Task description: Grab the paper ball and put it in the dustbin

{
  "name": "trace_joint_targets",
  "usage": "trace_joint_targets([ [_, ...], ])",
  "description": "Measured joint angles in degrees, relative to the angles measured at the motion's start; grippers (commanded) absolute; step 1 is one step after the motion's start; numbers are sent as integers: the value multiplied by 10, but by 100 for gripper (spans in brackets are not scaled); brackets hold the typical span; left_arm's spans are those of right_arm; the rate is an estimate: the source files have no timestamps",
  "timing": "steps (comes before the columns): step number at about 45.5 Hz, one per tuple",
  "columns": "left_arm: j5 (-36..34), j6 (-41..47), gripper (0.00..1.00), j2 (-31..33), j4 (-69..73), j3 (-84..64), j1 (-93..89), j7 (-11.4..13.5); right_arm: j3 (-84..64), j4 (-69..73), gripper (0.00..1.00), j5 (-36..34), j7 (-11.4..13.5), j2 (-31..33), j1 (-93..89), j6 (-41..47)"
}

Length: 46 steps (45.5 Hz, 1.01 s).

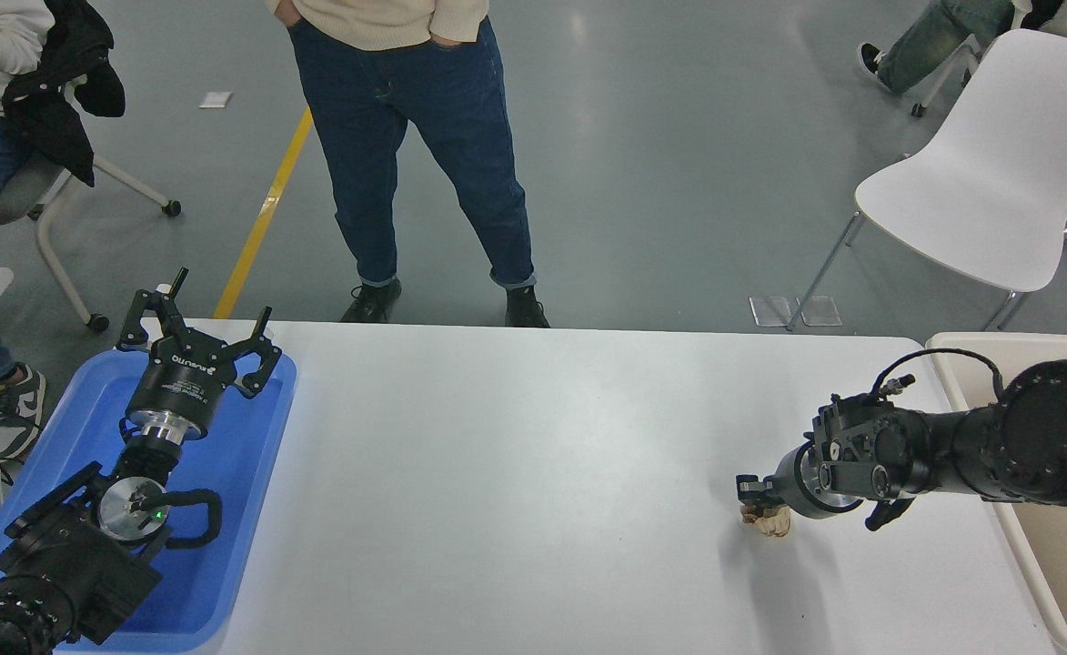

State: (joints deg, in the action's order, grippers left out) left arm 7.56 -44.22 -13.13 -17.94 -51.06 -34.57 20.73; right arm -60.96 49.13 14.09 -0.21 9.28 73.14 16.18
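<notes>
The paper ball [768, 521], small, crumpled and tan-brown, is at the right part of the white table [515, 473]. My right gripper [757, 502] comes in from the right edge, points left and down, and is shut on the ball low over the table. Most of the fingers are hidden by the wrist. The cream-beige dustbin [950, 348] stands off the table's right edge, under and behind my right arm, only partly in view. My left gripper [195, 326] is parked open and empty over the blue tray at the lower left.
A shallow blue tray [251, 509] lies at the table's left end under my left arm. A person in jeans [424, 136] stands at the far edge. A white chair [997, 173] stands at the far right; another person sits at the far left.
</notes>
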Motion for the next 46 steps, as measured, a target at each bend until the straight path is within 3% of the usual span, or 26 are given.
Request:
trace_joint_targets([
  [22,0,0,100,0,0,0,-1,-1,-32,164,0,0,-2,82,285,224],
  [35,0,0,100,0,0,0,0,-1,-38,193,0,3,-2,162,454,271],
  [46,0,0,100,0,0,0,0,-1,-68,203,0,5,-1,184,558,283],
])
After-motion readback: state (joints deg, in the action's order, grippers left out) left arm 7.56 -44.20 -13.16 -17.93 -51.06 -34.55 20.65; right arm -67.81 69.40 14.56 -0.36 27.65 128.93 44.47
